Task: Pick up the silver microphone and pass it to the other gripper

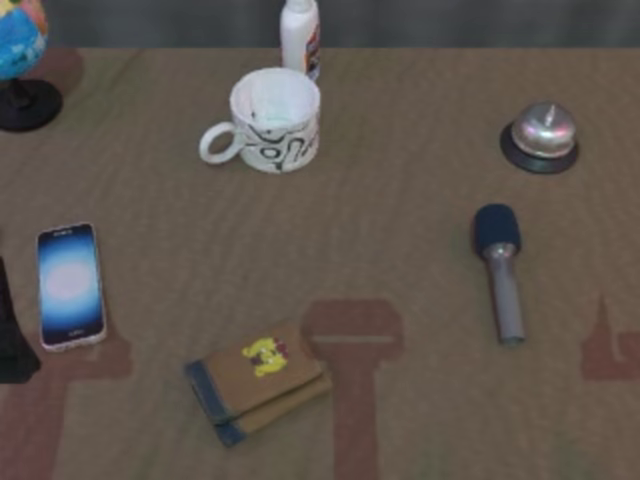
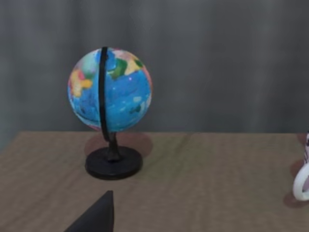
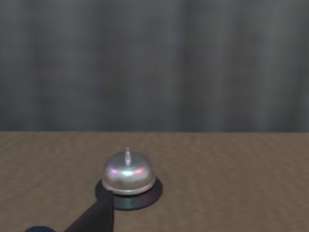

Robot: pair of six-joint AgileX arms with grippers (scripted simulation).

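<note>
The silver microphone lies flat on the right half of the table, its dark navy head toward the back and its grey handle toward the front. A sliver of that head shows in the right wrist view beside one black finger of my right gripper, which hangs over the table short of the microphone. That gripper is outside the top view; only its shadow falls at the right edge. My left gripper is parked at the left edge by the phone, one finger showing. Both grippers are empty.
A silver bell on a black base stands behind the microphone. A white mug and a bottle stand at the back middle, and a globe at the back left. A phone and a tan wallet lie nearer the front.
</note>
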